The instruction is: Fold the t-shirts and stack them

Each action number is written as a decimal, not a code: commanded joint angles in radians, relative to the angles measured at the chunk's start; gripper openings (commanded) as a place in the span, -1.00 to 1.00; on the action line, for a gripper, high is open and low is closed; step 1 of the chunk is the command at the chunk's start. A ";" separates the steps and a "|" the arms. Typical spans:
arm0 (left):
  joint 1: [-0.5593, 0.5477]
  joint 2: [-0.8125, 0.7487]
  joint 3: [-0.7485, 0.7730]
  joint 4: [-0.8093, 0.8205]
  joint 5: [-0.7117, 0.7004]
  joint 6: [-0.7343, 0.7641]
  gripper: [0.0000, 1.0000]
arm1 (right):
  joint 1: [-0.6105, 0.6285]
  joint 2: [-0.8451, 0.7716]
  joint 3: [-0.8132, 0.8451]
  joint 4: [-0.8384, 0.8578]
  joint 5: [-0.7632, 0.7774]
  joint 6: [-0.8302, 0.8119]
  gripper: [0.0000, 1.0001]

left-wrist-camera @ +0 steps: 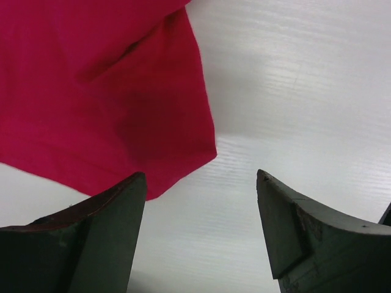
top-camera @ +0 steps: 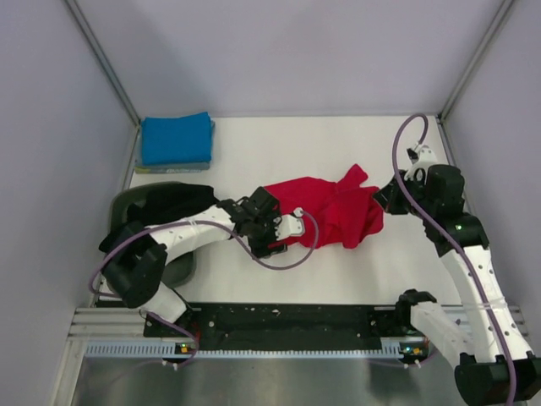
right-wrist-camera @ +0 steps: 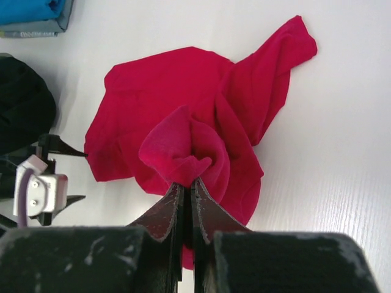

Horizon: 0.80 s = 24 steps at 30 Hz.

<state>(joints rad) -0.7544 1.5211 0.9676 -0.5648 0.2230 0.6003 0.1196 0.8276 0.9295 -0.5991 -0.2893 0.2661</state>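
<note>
My right gripper [right-wrist-camera: 187, 182] pinches a bunched fold of the red t-shirt [right-wrist-camera: 171, 91] (only its wrist camera shows this); my left gripper [left-wrist-camera: 201, 178] stands spread near its edge.

White table [top-camera: 338, 144] bears red t-shirt [top-camera: 330, 211], blue t-shirt [top-camera: 176, 139], seemingly a tub [top-camera: 179, 269].

Left gripper [left-wrist-camera: 201, 176]: two dark grey-green wedge-shaped fingers [left-wrist-camera: 98, 238] stand wide apart at the bottom of the view, w/ a bit of red cloth btwn them by the view-left fingertip, else the bare white table top [left-wrist-camera: 305, 104]. Ahead of the claw, toward its view-left side, lies a bright red soft cloth t-shirt [left-wrist-camera: 91, 85], creased diagonally. Its nearest corner sits just in front of the view-left fingertip; can't tell if they touch. The view-right finger is well clear of the cloth, over bare table.
</note>
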 commanded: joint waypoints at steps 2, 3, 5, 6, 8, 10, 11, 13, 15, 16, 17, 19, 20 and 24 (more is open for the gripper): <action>-0.020 0.129 0.034 0.078 -0.134 -0.068 0.34 | -0.049 0.021 0.063 0.030 -0.036 0.005 -1.00; -0.020 0.160 0.048 0.088 -0.184 -0.076 0.14 | -0.063 0.024 0.078 0.030 -0.045 0.010 -1.00; -0.019 0.206 0.072 0.095 -0.284 -0.079 -0.33 | -0.074 0.027 0.106 0.032 -0.047 0.009 -1.00; -0.019 0.220 0.079 0.097 -0.293 -0.077 -0.61 | -0.075 0.024 0.121 0.028 -0.047 0.005 -1.00; -0.016 0.211 0.085 0.095 -0.307 -0.077 -1.00 | -0.090 0.022 0.155 0.025 -0.048 0.001 -1.00; -0.007 0.179 0.092 0.092 -0.339 -0.074 -1.00 | -0.109 0.021 0.186 0.019 -0.050 0.001 -1.00; 0.004 0.139 0.103 0.091 -0.367 -0.071 -1.00 | -0.115 0.021 0.205 0.010 -0.051 0.001 -1.00; 0.041 0.067 0.146 0.057 -0.402 -0.059 -1.00 | -0.147 0.028 0.251 -0.004 -0.054 -0.004 -1.00; 0.090 -0.017 0.224 -0.006 -0.410 -0.051 -1.00 | -0.161 0.038 0.308 -0.014 -0.059 -0.017 -1.00; 0.121 -0.053 0.264 -0.041 -0.413 -0.047 -1.00 | -0.161 0.045 0.345 -0.021 -0.059 -0.031 -1.00; 0.151 -0.093 0.313 -0.076 -0.412 -0.042 -1.00 | -0.163 0.050 0.383 -0.027 -0.059 -0.037 -1.00; 0.205 -0.163 0.391 -0.127 -0.396 -0.028 -1.00 | -0.164 0.057 0.471 -0.042 -0.050 -0.048 -1.00; 0.223 -0.200 0.420 -0.154 -0.390 -0.022 -1.00 | -0.163 0.059 0.506 -0.051 -0.047 -0.051 -1.00; 0.234 -0.323 0.496 -0.283 -0.383 0.004 -1.00 | -0.163 0.027 0.618 -0.088 -0.024 -0.060 -1.00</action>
<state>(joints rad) -0.5148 1.3285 1.3975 -0.6731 -0.1596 0.5720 -0.0315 0.8986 1.4292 -0.6819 -0.3332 0.2306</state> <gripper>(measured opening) 0.024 0.017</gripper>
